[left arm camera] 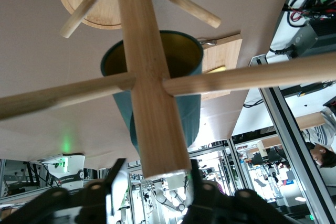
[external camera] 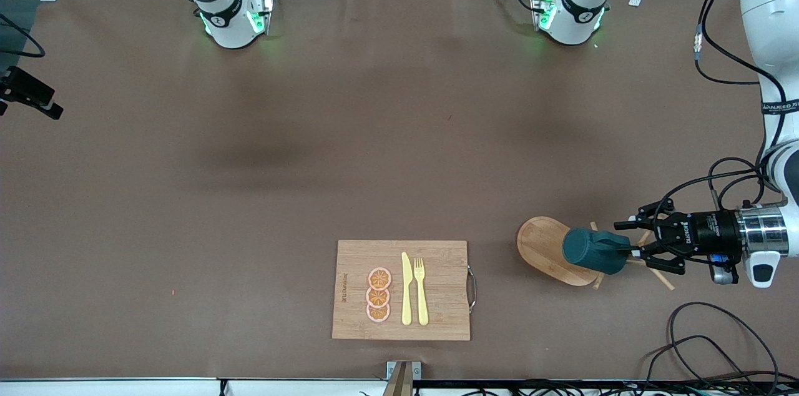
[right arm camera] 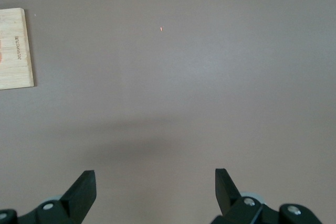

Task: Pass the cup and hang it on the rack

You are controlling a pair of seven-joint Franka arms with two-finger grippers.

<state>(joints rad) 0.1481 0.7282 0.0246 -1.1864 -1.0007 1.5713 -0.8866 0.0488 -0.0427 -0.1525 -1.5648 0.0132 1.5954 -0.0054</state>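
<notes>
The dark teal cup (external camera: 592, 250) lies tilted on the wooden rack (external camera: 542, 245), over its oval base at the left arm's end of the table. In the left wrist view the cup (left arm camera: 186, 111) shows its yellowish inside and sits against the rack's post (left arm camera: 149, 77), with a peg (left arm camera: 247, 77) crossing in front of its mouth. My left gripper (external camera: 633, 247) slants down beside the cup. Its jaws (left arm camera: 152, 174) are open on either side of the post's top and hold nothing. My right gripper (right arm camera: 155, 179) is open and empty over bare table; its fingers show at the left edge of the front view.
A bamboo cutting board (external camera: 349, 258) with orange slices (external camera: 378, 295), a yellow knife (external camera: 406, 288) and a fork (external camera: 421, 290) lies near the front edge. Its corner shows in the right wrist view (right arm camera: 16, 48). Loose cables (external camera: 705, 340) lie near the left arm.
</notes>
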